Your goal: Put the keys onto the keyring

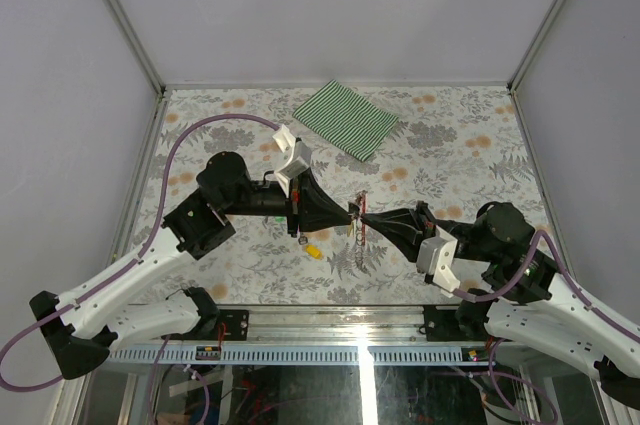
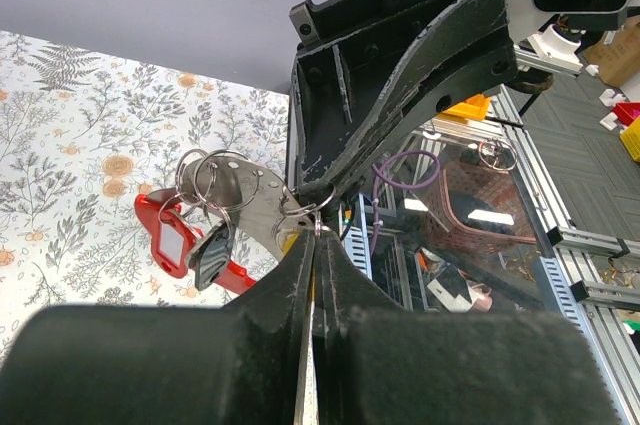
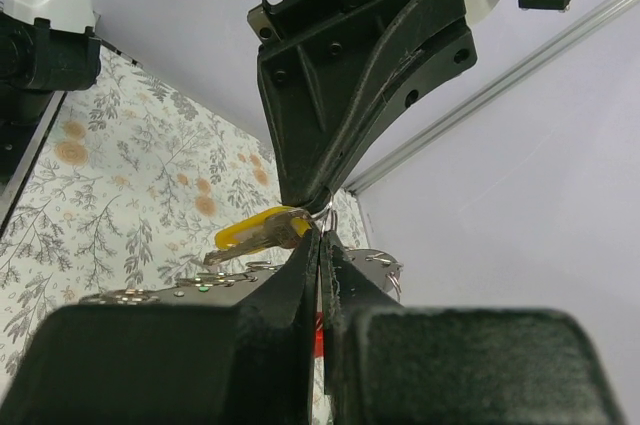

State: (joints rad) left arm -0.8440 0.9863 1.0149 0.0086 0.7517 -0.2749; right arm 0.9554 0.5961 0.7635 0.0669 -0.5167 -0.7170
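Observation:
Both grippers meet tip to tip above the middle of the table. My left gripper (image 1: 350, 212) (image 2: 318, 237) is shut, with a sliver of yellow between its fingers; it seems to pinch a yellow key (image 3: 250, 233) that sticks out sideways at the small ring. My right gripper (image 1: 366, 215) (image 3: 322, 237) is shut on the keyring (image 1: 360, 202), whose silver plate with rings (image 2: 245, 195), red tag (image 2: 168, 241) and short chain (image 1: 358, 245) hang below. Another yellow key (image 1: 313, 251) lies on the table under the left gripper.
A green striped cloth (image 1: 347, 117) lies at the back of the flowered table. Grey walls and metal posts close the table on three sides. The metal rail (image 1: 330, 320) with the arm bases runs along the near edge.

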